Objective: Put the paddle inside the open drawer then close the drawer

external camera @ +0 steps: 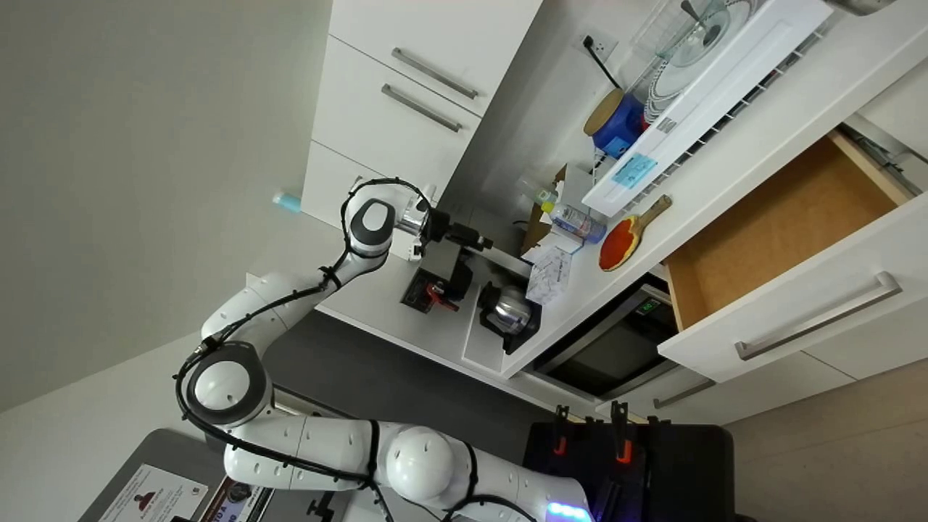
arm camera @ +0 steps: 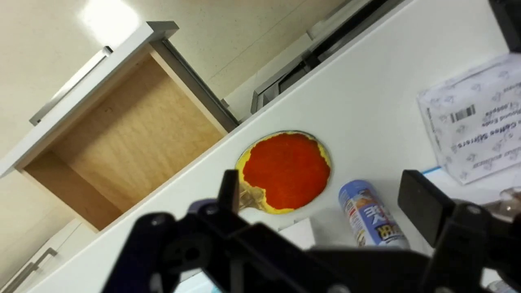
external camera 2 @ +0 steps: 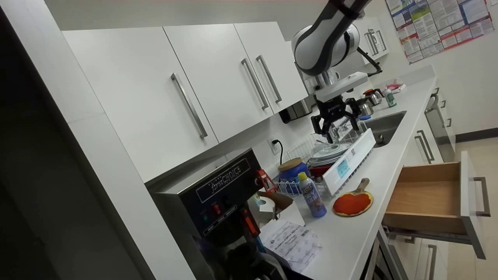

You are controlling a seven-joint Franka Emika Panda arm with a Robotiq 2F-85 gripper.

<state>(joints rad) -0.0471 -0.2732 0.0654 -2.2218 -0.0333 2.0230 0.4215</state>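
White countertop [external camera 2: 342, 237] ran below the claw [arm camera: 325, 193], which stood spread wide, holding nothing. The paddle [external camera 2: 353, 203] lay there, untouched; the drawer [external camera 2: 424, 196] gaped lower still. Straddling the paddle's handle [external camera 2: 363, 184] squarely was judged best.

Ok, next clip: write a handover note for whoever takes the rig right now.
Gripper: open, holding nothing, raised over the counter.
Paddle: lying red face up on the counter, near the yellow-capped can.
Drawer: standing open, paddle not in it.
Done: neither step of the task yet.
Left: grasp the paddle, put it in the drawer, close the drawer.
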